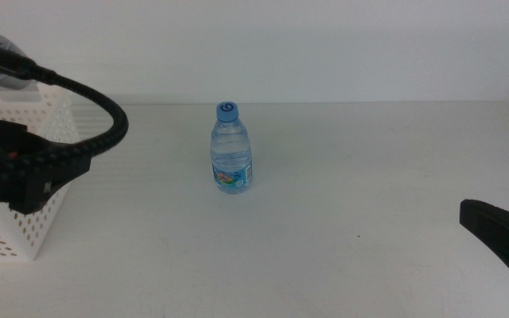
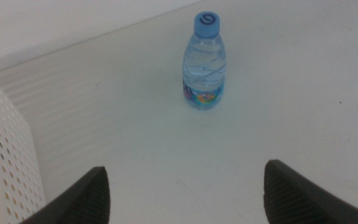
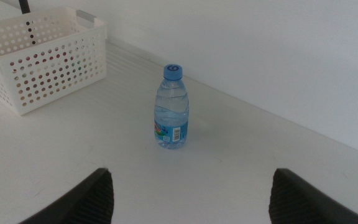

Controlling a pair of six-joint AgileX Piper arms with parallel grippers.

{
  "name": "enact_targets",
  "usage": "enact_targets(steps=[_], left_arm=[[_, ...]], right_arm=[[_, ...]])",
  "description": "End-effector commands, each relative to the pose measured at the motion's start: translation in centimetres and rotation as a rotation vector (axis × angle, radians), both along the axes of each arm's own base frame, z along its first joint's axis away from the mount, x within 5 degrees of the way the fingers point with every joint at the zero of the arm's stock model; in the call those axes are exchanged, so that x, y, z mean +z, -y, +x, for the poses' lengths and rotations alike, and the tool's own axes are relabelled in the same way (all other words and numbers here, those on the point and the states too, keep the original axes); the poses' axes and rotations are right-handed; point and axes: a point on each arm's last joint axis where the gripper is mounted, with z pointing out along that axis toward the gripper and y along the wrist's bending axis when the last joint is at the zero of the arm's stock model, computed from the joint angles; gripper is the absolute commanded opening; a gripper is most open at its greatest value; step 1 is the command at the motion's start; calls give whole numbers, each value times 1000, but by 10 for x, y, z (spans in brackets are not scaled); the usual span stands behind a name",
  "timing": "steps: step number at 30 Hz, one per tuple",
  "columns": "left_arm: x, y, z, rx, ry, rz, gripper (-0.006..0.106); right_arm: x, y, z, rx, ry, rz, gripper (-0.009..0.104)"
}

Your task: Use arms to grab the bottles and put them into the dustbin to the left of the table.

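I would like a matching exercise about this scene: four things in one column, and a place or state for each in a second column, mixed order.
Things:
1. water bottle
2. dustbin
3. left gripper
4. right gripper

Places or states:
A. at the table's left edge, perforated white walls
B. open, facing the bottle, dustbin far behind it
C. upright near the table's middle, blue cap on
D. open, beside the dustbin's wall

Pairs: 1-C, 2-A, 3-D, 4-B

Water bottle [image 1: 231, 148] stands upright alone mid-table [image 1: 352, 177], bare surface all round it; only obstacle is dustbin [image 1: 26, 168] at table's left edge, w/ left arm [image 1: 38, 163] above it; right gripper [image 1: 502, 234] waits far right.
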Motion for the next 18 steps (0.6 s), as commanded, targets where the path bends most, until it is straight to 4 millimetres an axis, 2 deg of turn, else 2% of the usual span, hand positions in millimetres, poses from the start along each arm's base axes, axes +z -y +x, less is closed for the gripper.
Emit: enact_targets(steps=[1, 10, 18], left_arm=[[17, 0, 1, 28, 104, -59, 76], [18, 0, 2, 35, 119, -66, 76], [30, 5, 7, 37, 182, -222, 76]], right_arm=[[16, -1, 1, 5, 91, 44, 65], [16, -1, 1, 5, 88, 42, 65], [16, -1, 1, 5, 88, 43, 65]])
